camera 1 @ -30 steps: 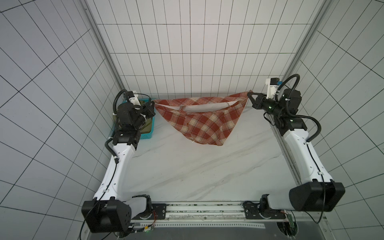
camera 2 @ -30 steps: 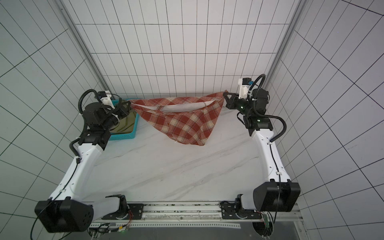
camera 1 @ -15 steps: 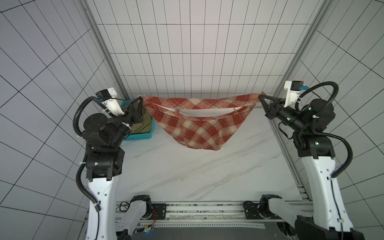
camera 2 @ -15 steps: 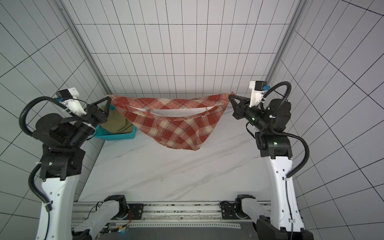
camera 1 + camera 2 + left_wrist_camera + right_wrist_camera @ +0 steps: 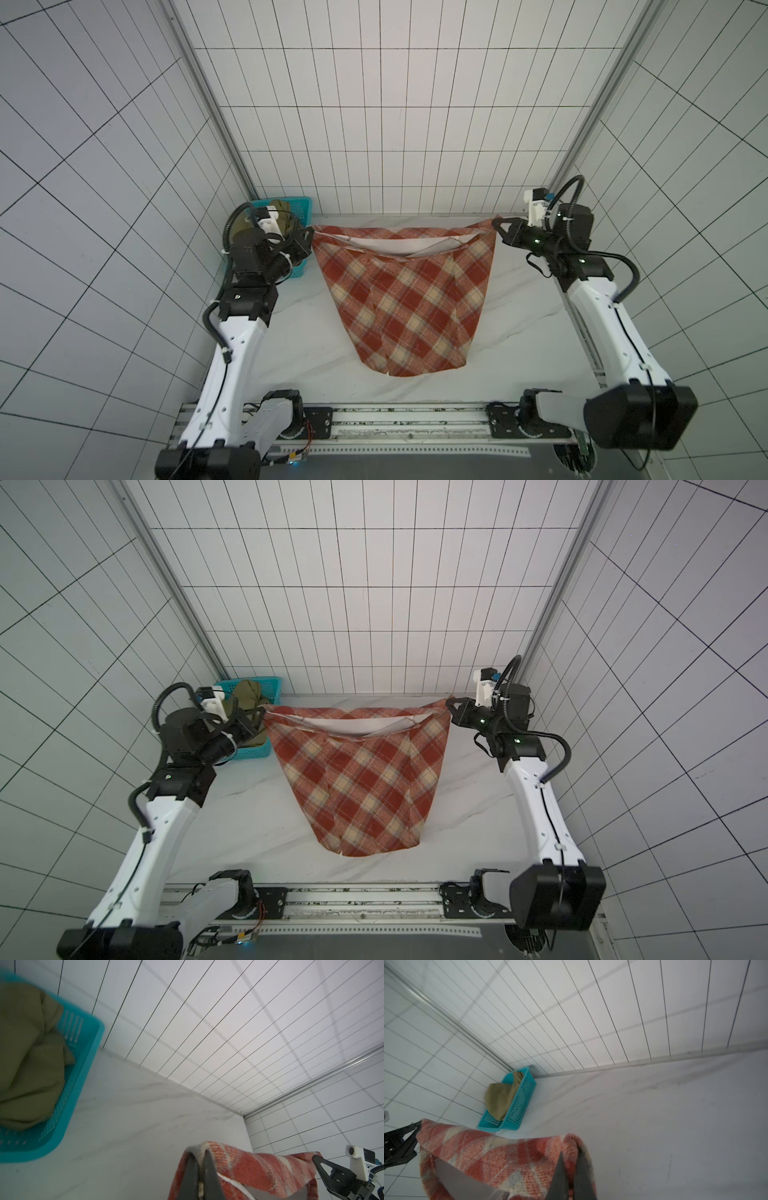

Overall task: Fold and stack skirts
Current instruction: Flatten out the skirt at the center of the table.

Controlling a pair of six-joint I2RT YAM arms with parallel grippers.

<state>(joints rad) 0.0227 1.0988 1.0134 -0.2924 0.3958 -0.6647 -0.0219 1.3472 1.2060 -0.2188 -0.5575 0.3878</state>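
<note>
Rust-red and cream plaid cloth skirt [image 5: 407, 303] is hanging stretched by its waistband, lower part lying on the white marble-look worktop [image 5: 519, 324]. Clamping one waistband corner each: left pincer [image 5: 311, 236], right pincer [image 5: 495, 223]. White tiled walls [image 5: 395, 124] are enclosing three sides. Teal perforated plastic basket [image 5: 253, 752] is sitting in the far left corner, holding the crumpled plain olive-khaki skirt [image 5: 249, 696].

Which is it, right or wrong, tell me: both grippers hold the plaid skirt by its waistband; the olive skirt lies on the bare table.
Wrong: the olive skirt sits in the teal basket, not on the table; both top views show it. The left gripper and right gripper do hold the plaid skirt by its waistband.
</note>
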